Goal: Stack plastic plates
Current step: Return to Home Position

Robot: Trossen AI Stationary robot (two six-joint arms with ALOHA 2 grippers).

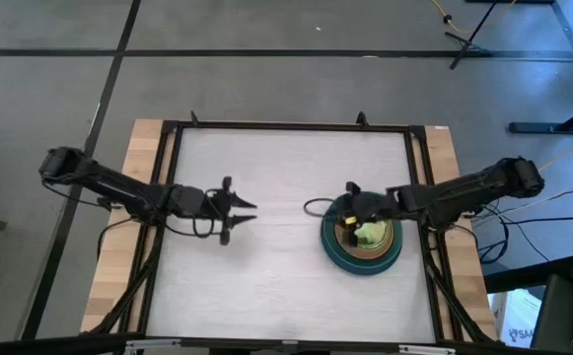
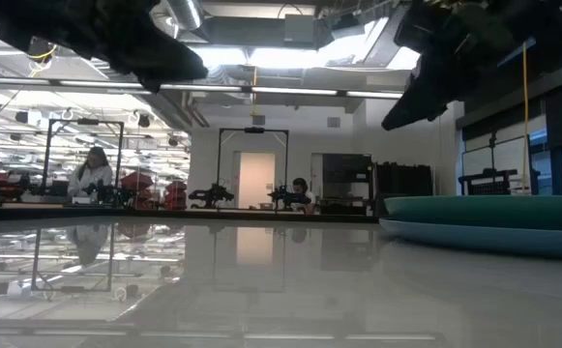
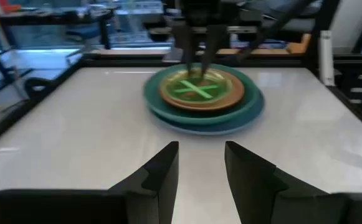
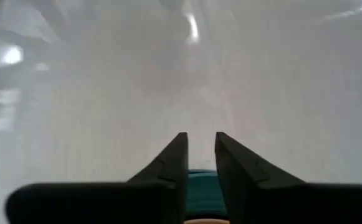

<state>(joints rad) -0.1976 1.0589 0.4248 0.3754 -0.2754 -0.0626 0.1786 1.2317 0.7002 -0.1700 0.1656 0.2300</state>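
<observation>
A stack of plates stands on the table's right half. A large blue plate (image 3: 227, 126) is at the bottom, then a dark green one (image 3: 152, 99), a tan-orange one (image 3: 232, 92), and a small lime-green one (image 3: 196, 89) on top. The stack also shows in the high view (image 1: 363, 264) and the low view (image 2: 493, 217). My right gripper (image 1: 349, 209) hangs above the stack's left part. Its fingers are a narrow gap apart and hold nothing (image 4: 200, 142). My left gripper (image 1: 252, 212) is open and empty at mid-table, pointing at the stack (image 3: 200, 152).
The white tabletop (image 1: 266, 286) sits inside a black frame (image 1: 286, 126) with wooden margins at both sides. A cable loop (image 1: 314, 208) hangs by my right gripper. Beyond the table the low view shows a lab room with people far off (image 2: 92, 169).
</observation>
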